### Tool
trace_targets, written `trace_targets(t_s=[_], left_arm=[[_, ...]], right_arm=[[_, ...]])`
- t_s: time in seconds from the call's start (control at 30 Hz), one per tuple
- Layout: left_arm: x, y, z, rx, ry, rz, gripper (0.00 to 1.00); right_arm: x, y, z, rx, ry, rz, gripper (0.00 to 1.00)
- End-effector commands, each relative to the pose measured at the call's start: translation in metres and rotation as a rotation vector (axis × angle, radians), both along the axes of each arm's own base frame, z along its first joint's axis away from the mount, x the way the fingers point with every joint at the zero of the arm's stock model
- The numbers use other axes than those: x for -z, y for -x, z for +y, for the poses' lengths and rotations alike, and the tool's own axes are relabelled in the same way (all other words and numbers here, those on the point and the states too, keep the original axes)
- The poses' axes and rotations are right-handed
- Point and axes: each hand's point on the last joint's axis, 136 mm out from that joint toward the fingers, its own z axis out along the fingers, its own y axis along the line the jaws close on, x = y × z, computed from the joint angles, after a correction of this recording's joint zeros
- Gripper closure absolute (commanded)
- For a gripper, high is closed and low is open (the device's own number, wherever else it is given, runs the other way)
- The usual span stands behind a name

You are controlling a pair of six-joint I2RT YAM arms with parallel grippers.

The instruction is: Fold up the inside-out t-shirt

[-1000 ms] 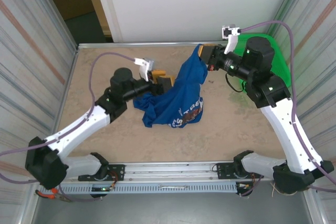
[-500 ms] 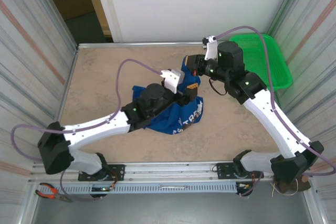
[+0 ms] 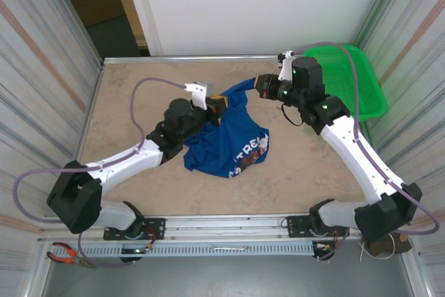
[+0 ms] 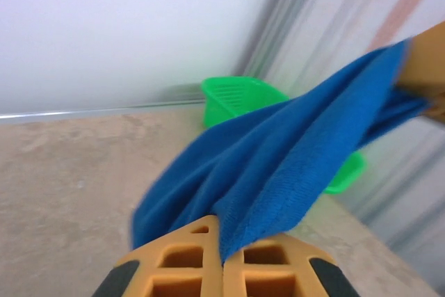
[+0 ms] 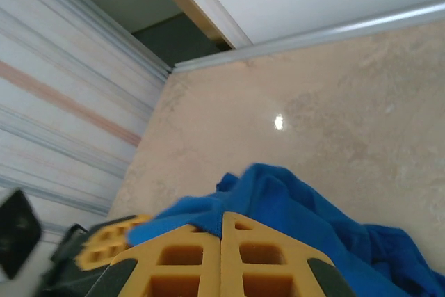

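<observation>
Table (image 3: 132, 95) first: tan, stone-looking top with walls on the sides. The royal-blue t-shirt (image 3: 229, 140) sits around the middle of it. Most of it is a crumpled heap on the surface, but its far edge is pulled up into a stretched band between the two arms. You can see the white-and-reddish print (image 3: 252, 152) facing up on the near right part of the heap. The green mesh basket (image 3: 354, 78) is in the far right corner, well apart from the shirt.

Now the small stuff. The left gripper (image 3: 217, 104) is clamped tight on the left end of that raised band. In the left wrist view the orange fingers meet with blue cloth squeezed out between them, and the fabric runs off up and to the right. The right gripper (image 3: 262, 85) is pinched closed on the other end, at the far side of the shirt. Its wrist view shows the fingers pressed together with cloth bunched right at the tips.
</observation>
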Motion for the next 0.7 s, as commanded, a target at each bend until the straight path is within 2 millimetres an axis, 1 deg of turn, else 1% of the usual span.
trace_targets(t_s=[0.0, 0.03, 0.07, 0.1, 0.17, 0.27, 0.33, 0.4, 0.43, 0.5, 0.67], left_arm=[[-0.02, 0.034, -0.009, 0.326, 0.129, 0.033, 1.0], [-0.022, 0.04, -0.011, 0.391, 0.142, 0.047, 1.0], [-0.022, 0.044, -0.011, 0.438, 0.152, 0.065, 1.0], [-0.022, 0.048, -0.011, 0.473, 0.161, 0.079, 1.0], [-0.021, 0.052, -0.01, 0.495, 0.17, 0.095, 1.0], [-0.02, 0.057, -0.01, 0.515, 0.17, 0.098, 1.0], [-0.021, 0.061, -0.011, 0.54, 0.17, 0.103, 1.0], [-0.021, 0.064, -0.012, 0.557, 0.172, 0.113, 1.0], [-0.02, 0.065, -0.012, 0.564, 0.171, 0.12, 1.0], [-0.019, 0.068, -0.012, 0.572, 0.164, 0.129, 1.0], [-0.012, 0.071, -0.009, 0.564, 0.152, 0.145, 1.0]], right_arm=[[-0.005, -0.02, 0.001, 0.002, -0.065, -0.034, 0.75], [0.002, -0.021, 0.003, -0.011, -0.062, -0.024, 0.58], [0.009, -0.02, 0.005, -0.022, -0.06, -0.011, 0.47], [0.014, -0.016, 0.007, -0.036, -0.065, -0.008, 0.43], [0.021, -0.006, 0.005, -0.045, -0.077, -0.016, 0.38], [0.027, 0.018, 0.001, -0.063, -0.118, -0.039, 0.33], [0.029, 0.034, 0.006, -0.102, -0.161, -0.057, 0.29], [0.033, 0.047, 0.014, -0.137, -0.194, -0.06, 0.28], [0.035, 0.052, 0.017, -0.144, -0.208, -0.063, 0.26], [0.039, 0.055, 0.023, -0.146, -0.238, -0.054, 0.25], [0.035, 0.056, 0.034, -0.125, -0.288, -0.032, 0.24]])
